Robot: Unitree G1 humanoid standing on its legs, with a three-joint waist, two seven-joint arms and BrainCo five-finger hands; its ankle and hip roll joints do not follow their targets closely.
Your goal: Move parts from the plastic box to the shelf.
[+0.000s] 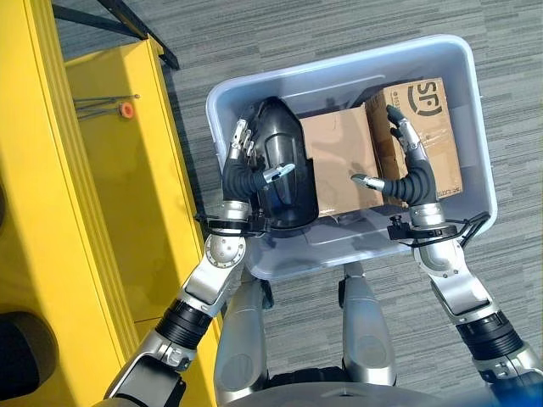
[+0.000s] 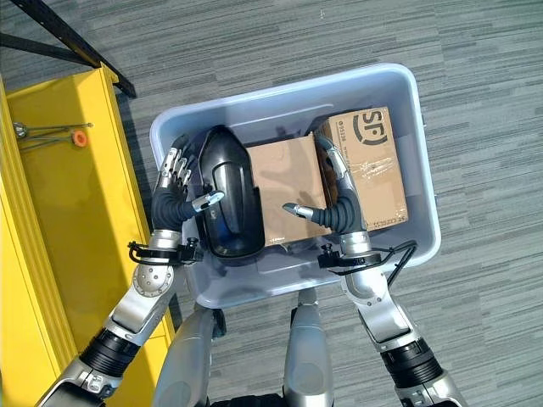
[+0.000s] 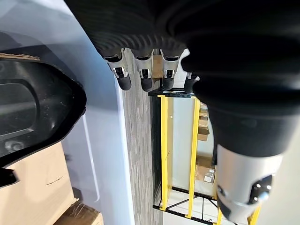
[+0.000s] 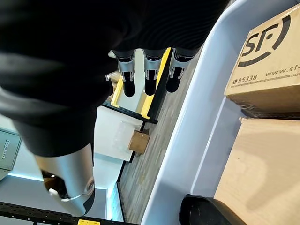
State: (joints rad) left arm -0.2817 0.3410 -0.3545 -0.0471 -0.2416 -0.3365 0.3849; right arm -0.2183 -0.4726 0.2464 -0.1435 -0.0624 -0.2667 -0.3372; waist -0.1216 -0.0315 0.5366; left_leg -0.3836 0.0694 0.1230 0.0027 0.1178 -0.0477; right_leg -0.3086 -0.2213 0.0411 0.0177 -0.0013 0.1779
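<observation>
A pale plastic box [image 1: 482, 161] stands on the carpet before me. Inside lie a black moulded part [image 1: 284, 170] at the left, a plain cardboard box [image 1: 339, 161] in the middle and a printed cardboard box [image 1: 428, 119] at the right. My left hand [image 1: 239, 174] is open, its straight fingers [image 3: 140, 77] pointing forward above the gap between the black part [image 3: 33, 112] and the box wall, thumb over the part's top. My right hand [image 1: 416, 174] is open too, with fingers [image 4: 150, 79] lying along the printed box [image 4: 267, 61] and thumb out over the plain box [image 4: 262, 164].
The yellow shelf [image 1: 110, 170] runs along my left side, close to the plastic box. Thin metal rods with an orange cap [image 1: 125, 109] lie on its lower level. A black frame bar [image 1: 144, 34] crosses the carpet at the back left.
</observation>
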